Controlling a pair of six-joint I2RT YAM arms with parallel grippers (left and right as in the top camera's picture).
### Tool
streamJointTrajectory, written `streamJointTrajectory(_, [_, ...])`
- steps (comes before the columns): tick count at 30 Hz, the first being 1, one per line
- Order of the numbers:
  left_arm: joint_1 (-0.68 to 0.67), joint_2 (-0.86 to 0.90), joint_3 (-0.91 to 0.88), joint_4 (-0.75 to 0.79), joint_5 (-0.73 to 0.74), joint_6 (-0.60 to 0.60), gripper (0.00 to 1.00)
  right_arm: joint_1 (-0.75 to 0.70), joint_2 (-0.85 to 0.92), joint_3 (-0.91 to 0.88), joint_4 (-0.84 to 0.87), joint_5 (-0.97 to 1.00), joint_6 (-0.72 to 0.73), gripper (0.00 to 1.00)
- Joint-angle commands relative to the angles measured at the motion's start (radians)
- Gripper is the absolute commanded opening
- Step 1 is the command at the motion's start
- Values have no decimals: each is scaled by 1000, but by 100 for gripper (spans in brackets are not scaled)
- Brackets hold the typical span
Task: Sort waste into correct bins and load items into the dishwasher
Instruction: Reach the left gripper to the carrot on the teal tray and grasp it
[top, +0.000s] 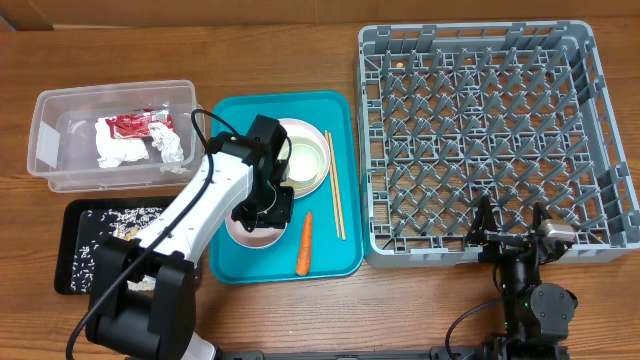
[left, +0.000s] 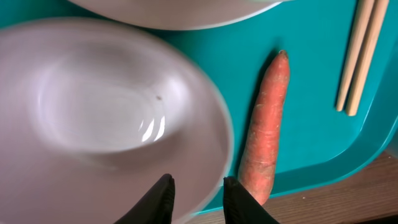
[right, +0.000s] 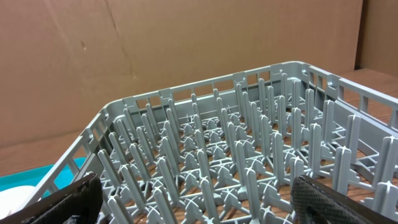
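**Wooden table: left gripper at plate rim, carrot alongside**

Wood-grain tabletop carries everything; cardboard closes the background. At overhead centre lies the teal tray; rack to its right; tub upper left, holding napkins and wrapper; black tray lower left. Left gripper hangs over the teal tray's lower half, jaws partly spread and straddling the rim of the pale plate; teal shows between rim and outer finger, so the plate reads as released, resting on the tray. Carrot lies just right of that finger in the wrist view, beside the plate but apart from it; its long axis runs bottom to top of frame, roughly parallel to the chopsticks farther right. Left arm is far nearer; right gripper stands fully spread and empty at the rack's lower edge. Judgement: a carrot pick needs a short rightward shift, jaws closing across the narrow width.
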Motion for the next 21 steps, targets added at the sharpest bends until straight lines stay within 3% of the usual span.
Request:
streamJointTrajectory(1, [-7, 8, 20, -5, -13, -9, 30, -4, -10, -11, 6, -6, -3, 100])
streamJointTrajectory(13, [-26, -77, 27, -10, -17, -14, 24, -4, -10, -11, 6, -6, -3, 100])
streamJointTrajectory(21, [-183, -116, 27, 7, -82, -121, 23, -4, -10, -11, 6, -6, -3, 100])
